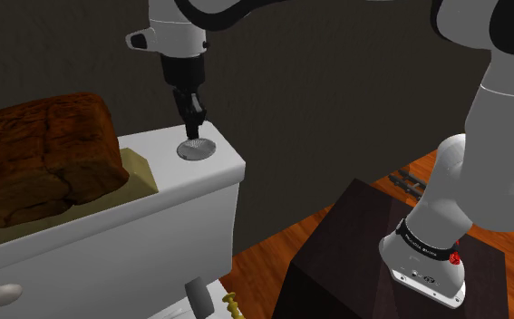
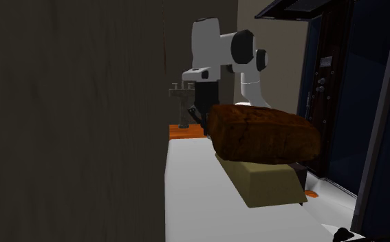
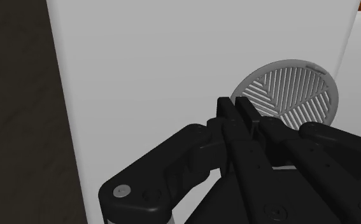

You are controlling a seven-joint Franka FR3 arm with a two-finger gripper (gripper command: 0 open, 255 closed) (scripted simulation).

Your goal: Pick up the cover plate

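Note:
The cover plate (image 1: 196, 149) is a round grey disc with slanted slots. It lies flat on the white tank lid (image 1: 155, 204), near the lid's end at the shoulder view's right. My gripper (image 1: 194, 120) hangs straight down just above the plate, its fingers meeting with nothing between them. In the wrist view the fingertips (image 3: 227, 105) are pressed together and the cover plate (image 3: 291, 90) lies just beside and beyond them on the white lid (image 3: 160, 70). In the second exterior view my gripper (image 2: 198, 113) shows behind the brown loaf (image 2: 262, 134).
A big brown loaf (image 1: 46, 159) on a tan block (image 1: 141, 172) takes up the lid's other end. A dark wall (image 1: 336, 82) runs right behind the lid. The black stand (image 1: 354, 254) sits on a wooden floor (image 1: 264, 258) below.

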